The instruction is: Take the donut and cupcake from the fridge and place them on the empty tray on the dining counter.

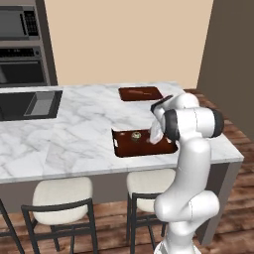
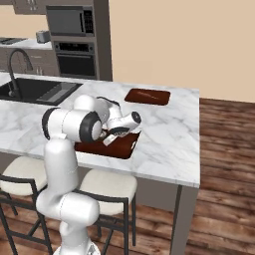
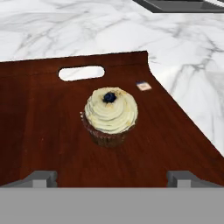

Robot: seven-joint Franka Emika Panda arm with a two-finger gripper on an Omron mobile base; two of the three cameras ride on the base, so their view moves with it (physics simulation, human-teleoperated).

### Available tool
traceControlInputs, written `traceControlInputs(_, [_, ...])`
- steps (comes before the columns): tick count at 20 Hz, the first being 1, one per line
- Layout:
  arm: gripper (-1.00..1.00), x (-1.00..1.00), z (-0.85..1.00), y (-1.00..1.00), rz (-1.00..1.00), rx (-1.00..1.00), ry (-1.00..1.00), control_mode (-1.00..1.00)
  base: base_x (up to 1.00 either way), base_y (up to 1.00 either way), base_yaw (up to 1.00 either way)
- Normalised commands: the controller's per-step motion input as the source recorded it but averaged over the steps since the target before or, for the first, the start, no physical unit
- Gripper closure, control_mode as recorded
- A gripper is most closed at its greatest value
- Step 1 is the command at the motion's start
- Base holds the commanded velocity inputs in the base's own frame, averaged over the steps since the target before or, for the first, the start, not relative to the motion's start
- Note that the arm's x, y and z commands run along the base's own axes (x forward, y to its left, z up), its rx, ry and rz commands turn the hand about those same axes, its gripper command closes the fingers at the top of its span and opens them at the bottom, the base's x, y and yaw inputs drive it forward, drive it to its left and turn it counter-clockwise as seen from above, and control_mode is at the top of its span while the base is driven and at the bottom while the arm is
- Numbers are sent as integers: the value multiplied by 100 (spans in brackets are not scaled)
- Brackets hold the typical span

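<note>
My claw [image 3: 112, 177] hangs spread wide above the cupcake [image 3: 110, 116] standing on the tray [image 3: 39, 127]. It looks light with soft frosting, so I'd pinch the stiffer wrapper base.

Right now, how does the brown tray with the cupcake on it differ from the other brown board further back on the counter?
The tray has a raised rim and pale handle slots; the board looks flat, with no slots visible. The tray carries the cupcake, while the board holds no food that I can make out. The tray lies near the counter's front edge under the open gripper; the board lies further back. Both are dark brown rectangles on the white marble counter.
</note>
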Motion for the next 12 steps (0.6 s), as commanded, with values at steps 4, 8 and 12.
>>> traceControlInputs(4, [-100,-22,81,-10,0,0,-10,-100,0,0,0])
traceControlInputs(8, [-100,-37,100,0,0,-6,-11,-100,0,0,0])
traceControlInputs(12, [-100,-54,100,0,0,-6,-2,-100,0,0,0])
